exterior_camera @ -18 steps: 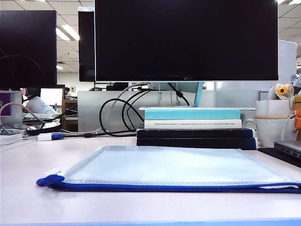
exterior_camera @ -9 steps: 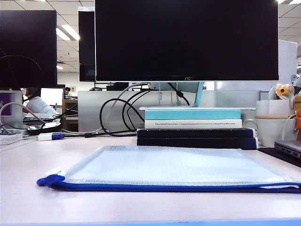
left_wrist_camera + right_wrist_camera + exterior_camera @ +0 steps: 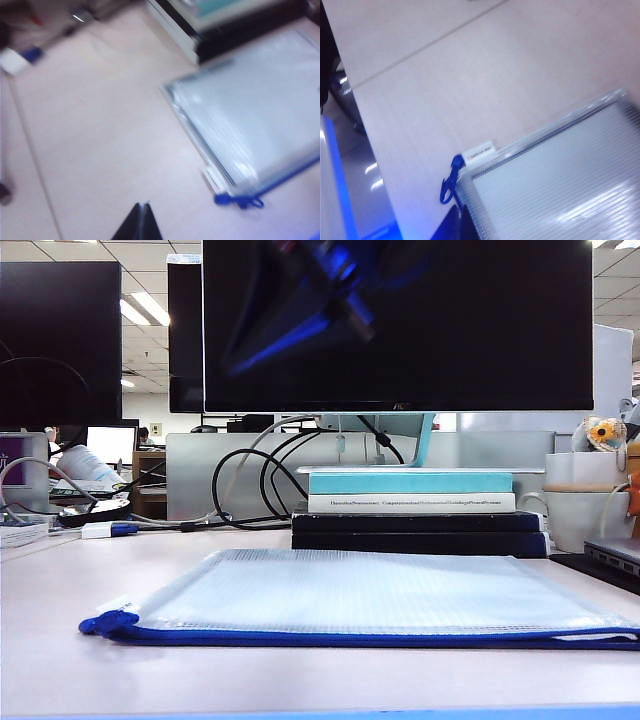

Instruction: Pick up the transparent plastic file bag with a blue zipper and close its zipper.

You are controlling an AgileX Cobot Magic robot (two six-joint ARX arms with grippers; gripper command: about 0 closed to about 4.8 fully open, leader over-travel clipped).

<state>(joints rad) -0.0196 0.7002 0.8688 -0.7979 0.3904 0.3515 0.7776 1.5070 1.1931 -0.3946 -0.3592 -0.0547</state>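
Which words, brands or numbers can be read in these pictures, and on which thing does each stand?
Monitor: small logo at the lower edge, too small to read.
White book in the stack: one printed line on the spine, too small to read.
File bag: small white label at the corner by the zipper pull, its print blurred.
No other writing is legible; both wrist views are blurred.
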